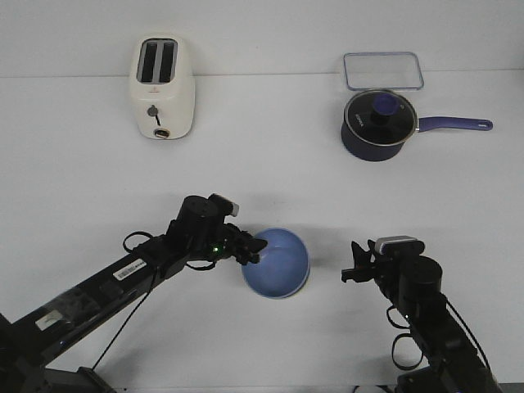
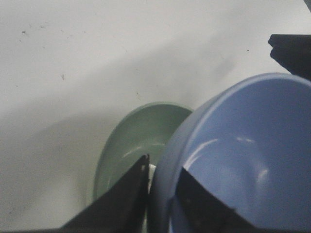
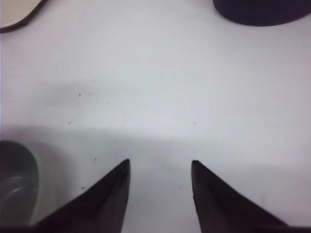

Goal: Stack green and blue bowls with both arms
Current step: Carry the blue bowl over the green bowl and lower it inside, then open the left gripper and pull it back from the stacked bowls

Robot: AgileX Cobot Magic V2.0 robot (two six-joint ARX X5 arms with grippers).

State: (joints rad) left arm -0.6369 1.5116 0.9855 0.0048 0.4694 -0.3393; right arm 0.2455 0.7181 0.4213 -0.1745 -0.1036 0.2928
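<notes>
- Left gripper (image 1: 254, 250): clamped on the near rim of the blue bowl (image 1: 277, 262). In the left wrist view one finger (image 2: 119, 204) lies outside the wall and the other inside the bowl, with the rim pinched between them.
- Blue bowl: carried by the left gripper, extending ahead of the fingertips, mouth up and, by judgement, slightly tilted. It appears to be held clear of the table (image 1: 262, 164), though the front view does not settle this.
- Green bowl (image 2: 141, 141): sits below and beyond the blue bowl as seen from the left wrist, mouth up, partly covered by the blue wall. In the front view the blue bowl hides it.
- Right gripper (image 1: 354, 270): spread apart and holding nothing. Bare table shows between the fingers in the right wrist view. The green bowl (image 3: 17, 184) lies off to one side of this gripper, near but not touching it.
- Governing relation: the green bowl lies underneath the held blue bowl and offset to its outer side. Judged from this, the blue bowl is not yet centred over the green one.
- Next move, by judgement: release the blue bowl.
- Nearer arm: the left arm is on the work; the right stands by beside it.
- Risk: an off-centre descent could make the blue bowl strike the green rim and push it aside.
</notes>
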